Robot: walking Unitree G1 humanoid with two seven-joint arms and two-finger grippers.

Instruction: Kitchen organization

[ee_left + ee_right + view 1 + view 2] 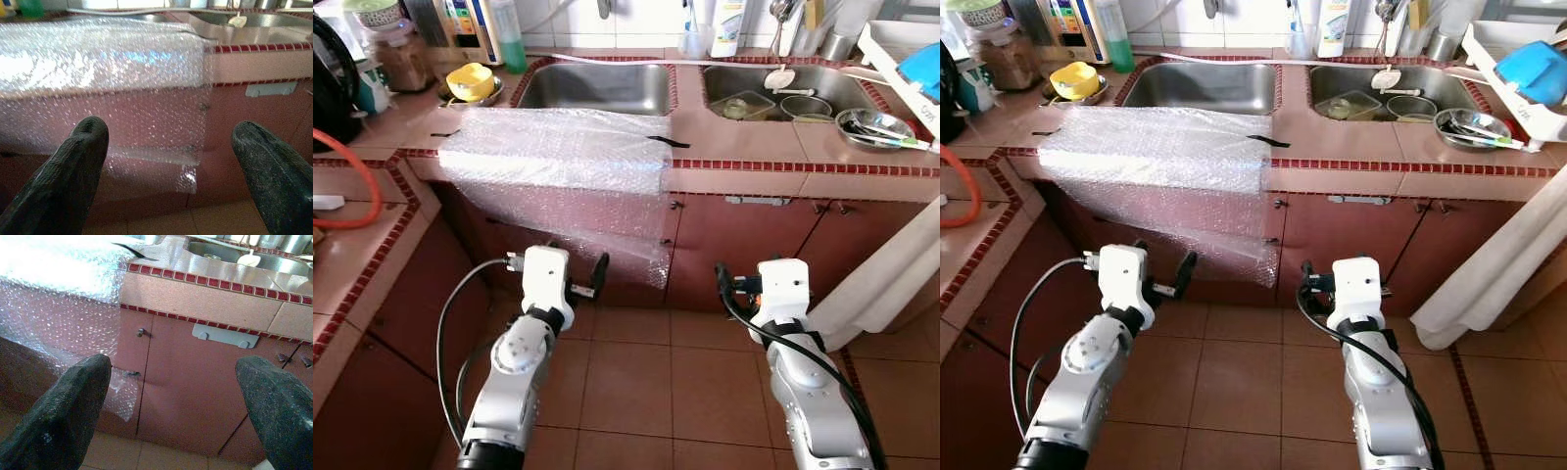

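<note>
Kitchen: bubble wrap (558, 157) drapes over pink tiled counter (744, 157), upper centre.
Grippers: left gripper (171, 166) and right gripper (173, 406) both spread, empty.
Advice: approach the sheet's hanging edge squarely.

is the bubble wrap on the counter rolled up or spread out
Spread out. The clear bubble wrap sheet lies flat across the pink tiled counter and hangs over its front edge, down over the cabinet doors.

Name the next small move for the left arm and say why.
Probably ease the left gripper forward toward the hanging edge of the bubble wrap. Its jaws stand open and short of the sheet, which drapes over the counter edge down the cabinet front, straight ahead of the gripper.
</note>
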